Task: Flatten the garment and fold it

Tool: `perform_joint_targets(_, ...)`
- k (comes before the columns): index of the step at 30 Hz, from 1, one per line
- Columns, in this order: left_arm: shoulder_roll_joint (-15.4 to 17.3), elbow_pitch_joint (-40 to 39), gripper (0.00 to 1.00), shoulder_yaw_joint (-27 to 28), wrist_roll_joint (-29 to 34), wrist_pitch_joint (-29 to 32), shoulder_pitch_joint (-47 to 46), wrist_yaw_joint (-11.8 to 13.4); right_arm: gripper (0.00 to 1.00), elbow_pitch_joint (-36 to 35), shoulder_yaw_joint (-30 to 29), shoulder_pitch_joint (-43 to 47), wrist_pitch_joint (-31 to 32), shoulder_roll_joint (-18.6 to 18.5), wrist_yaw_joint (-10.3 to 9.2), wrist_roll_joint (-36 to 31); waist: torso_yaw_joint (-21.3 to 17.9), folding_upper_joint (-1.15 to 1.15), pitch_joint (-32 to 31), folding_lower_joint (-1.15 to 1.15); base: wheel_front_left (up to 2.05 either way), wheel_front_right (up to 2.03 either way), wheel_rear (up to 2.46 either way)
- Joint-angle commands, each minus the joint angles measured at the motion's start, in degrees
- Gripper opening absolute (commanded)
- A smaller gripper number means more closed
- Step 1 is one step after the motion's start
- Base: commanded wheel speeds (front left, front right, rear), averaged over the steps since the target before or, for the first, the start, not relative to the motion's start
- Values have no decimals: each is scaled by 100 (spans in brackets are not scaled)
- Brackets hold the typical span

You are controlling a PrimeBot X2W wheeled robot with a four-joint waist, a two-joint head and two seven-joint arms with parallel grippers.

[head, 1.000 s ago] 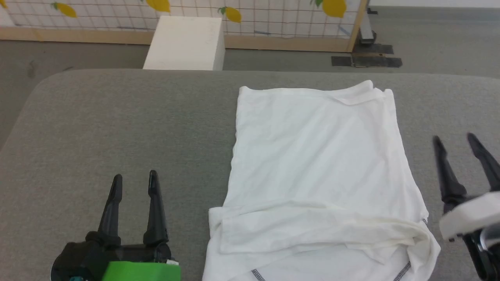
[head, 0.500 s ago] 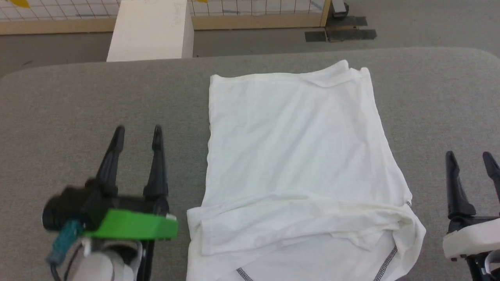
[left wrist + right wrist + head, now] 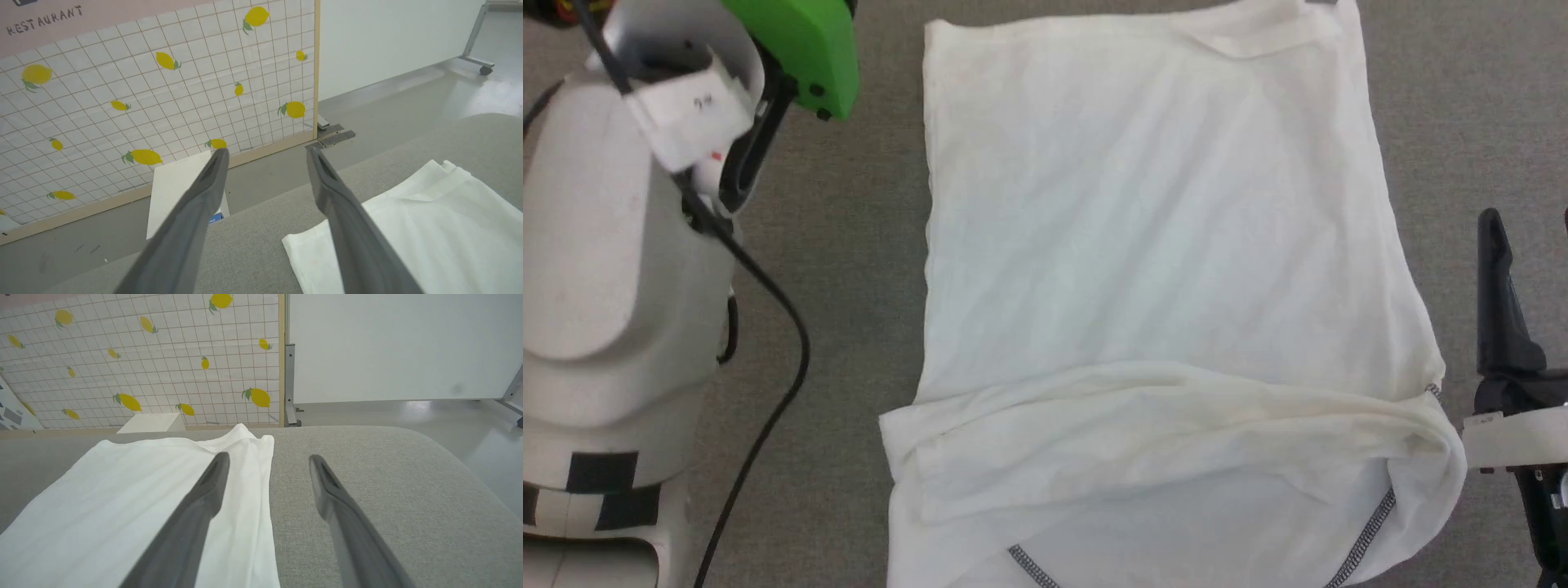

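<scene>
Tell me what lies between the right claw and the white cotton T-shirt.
Bare grey fabric surface, shown in the head view: the right claw stands clear of the white cotton T-shirt.

I found the garment (image 3: 1160, 245) lying flat on the grey padded surface (image 3: 849, 269), white and laid out as a tall rectangle. Its near edge was bunched and turned over, with grey zigzag stitching showing. The far right corner appeared slightly rumpled.

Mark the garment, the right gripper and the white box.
garment (image 3: 1160, 245), head view, flat middle panel.
right gripper (image 3: 268, 456), right wrist view, midway between fingertips.
white box (image 3: 175, 192), left wrist view, top face.
</scene>
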Motion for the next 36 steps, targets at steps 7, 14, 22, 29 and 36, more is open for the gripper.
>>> perform_joint_targets(7, 78, 664, 100, -68, -8, 1084, -779, 69, 100, 156, 125, -341, -223, -116, -9, 154, -405, 0, 1269, -1, 0, 0, 0)
perform_joint_targets(14, 116, 873, 100, -18, -127, 1749, -846, 272, 100, 405, 193, -475, -386, -154, -9, 253, -651, 0, 1576, -1, 0, 0, 0)
perform_joint_targets(22, 194, 830, 100, -23, -190, 2283, -683, 471, 100, 602, 236, -546, -491, -185, -9, 316, -775, 0, 1724, -1, 0, 0, 0)
perform_joint_targets(29, 355, 708, 0, -41, -203, 2512, -458, 527, 100, 674, 251, -622, -517, -256, -9, 343, -763, 0, 1746, -1, 0, 0, 0)
perform_joint_targets(36, 278, 586, 0, 133, -329, 1675, -264, 526, 100, 285, 251, -1556, -89, -1287, -9, 650, -449, 0, 1415, -1, 0, 0, 0)
